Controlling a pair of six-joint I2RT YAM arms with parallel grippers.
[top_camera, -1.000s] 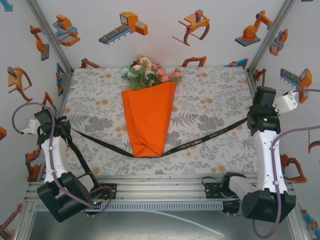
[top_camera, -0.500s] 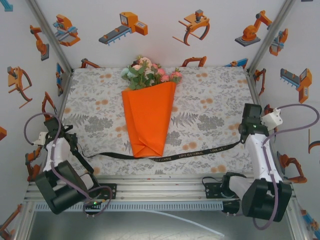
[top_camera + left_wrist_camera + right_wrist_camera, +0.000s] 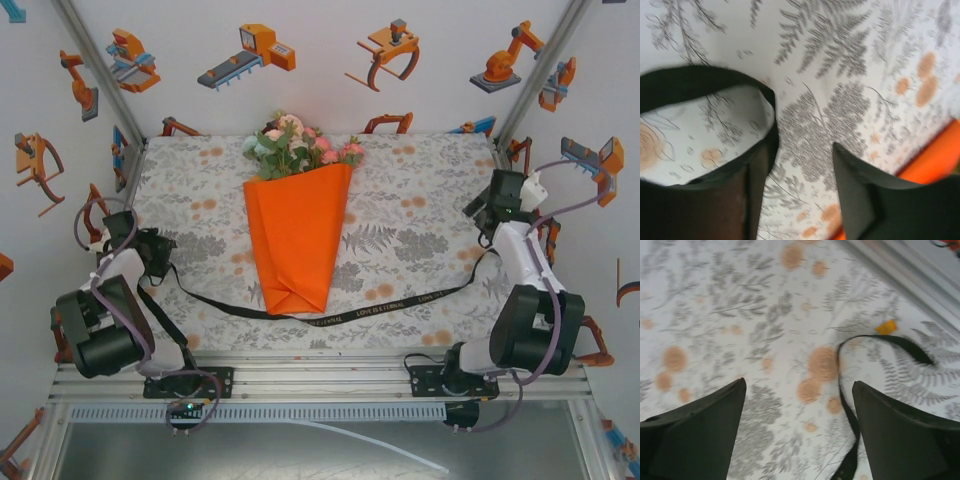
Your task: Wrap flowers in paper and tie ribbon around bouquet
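The bouquet lies in the middle of the table: flowers (image 3: 300, 145) at the far end top a cone of orange paper (image 3: 298, 240). The black ribbon (image 3: 400, 300) lies slack on the cloth, curving past the cone's near tip from one side of the table to the other. My left gripper (image 3: 155, 252) stands open at the left edge. In the left wrist view the ribbon (image 3: 700, 80) loops against the left finger (image 3: 715, 200), and paper (image 3: 935, 160) shows at the right. My right gripper (image 3: 482, 215) is open at the right edge, with the ribbon (image 3: 842, 405) below its fingers.
A floral cloth (image 3: 420, 200) covers the table. An aluminium rail (image 3: 320, 375) with both arm bases runs along the near edge. Sticker-covered walls and slanted frame posts (image 3: 100, 70) close in the sides. A small orange scrap (image 3: 886, 327) lies near the ribbon's right end.
Both grippers were shut on the ribbon ends, holding it taut. They have opened and moved down and inward, and the ribbon now lies slack by the cone's tip.
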